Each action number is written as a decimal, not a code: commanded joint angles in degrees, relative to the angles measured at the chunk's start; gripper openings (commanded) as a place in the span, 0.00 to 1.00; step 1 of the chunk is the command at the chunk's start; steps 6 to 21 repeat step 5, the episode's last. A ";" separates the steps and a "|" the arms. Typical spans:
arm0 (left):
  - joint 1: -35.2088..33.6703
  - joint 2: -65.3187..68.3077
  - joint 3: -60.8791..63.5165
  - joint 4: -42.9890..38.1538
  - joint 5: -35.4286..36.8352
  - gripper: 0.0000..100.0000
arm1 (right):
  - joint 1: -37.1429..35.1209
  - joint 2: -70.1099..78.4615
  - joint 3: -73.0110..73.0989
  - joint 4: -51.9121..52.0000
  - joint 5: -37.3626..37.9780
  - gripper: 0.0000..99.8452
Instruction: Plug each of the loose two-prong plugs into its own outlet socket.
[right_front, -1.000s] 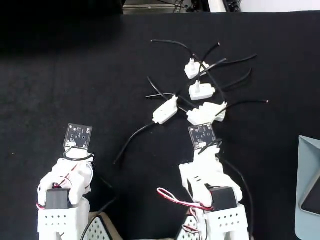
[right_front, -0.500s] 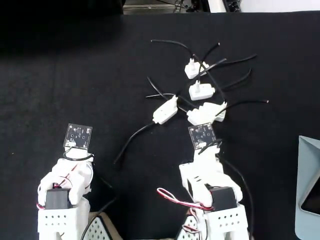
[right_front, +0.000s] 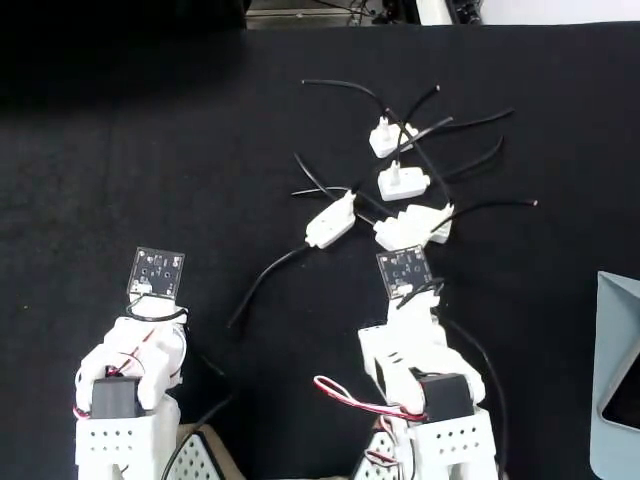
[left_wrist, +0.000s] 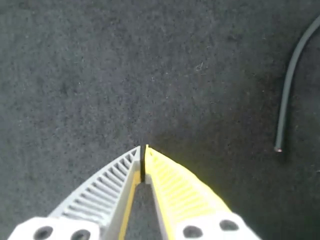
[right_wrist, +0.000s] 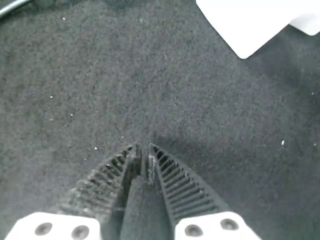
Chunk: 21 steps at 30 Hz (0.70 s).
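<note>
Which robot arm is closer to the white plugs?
Right. The right gripper sits just short of the white plugs; the left gripper is farther off, near a loose black cable end.

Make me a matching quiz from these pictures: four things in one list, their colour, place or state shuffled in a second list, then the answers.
Things
1. left gripper
2. right gripper
3. plugs
4. tray

Descriptions
A. black fingers, shut
B. at the right-hand edge of the table
C. one yellow finger, shut
D. white, lying loose among black cords

Pairs: 1-C, 2-A, 3-D, 4-B
</note>
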 joint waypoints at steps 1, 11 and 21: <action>0.22 0.00 1.10 0.26 0.35 0.03 | 0.53 -3.74 -0.13 0.26 -0.09 0.01; 0.22 0.00 1.10 0.26 0.35 0.03 | 0.53 -3.74 -0.13 0.26 -0.09 0.01; 0.22 0.00 1.10 0.26 0.35 0.03 | 0.53 -3.74 -0.13 0.26 -0.09 0.01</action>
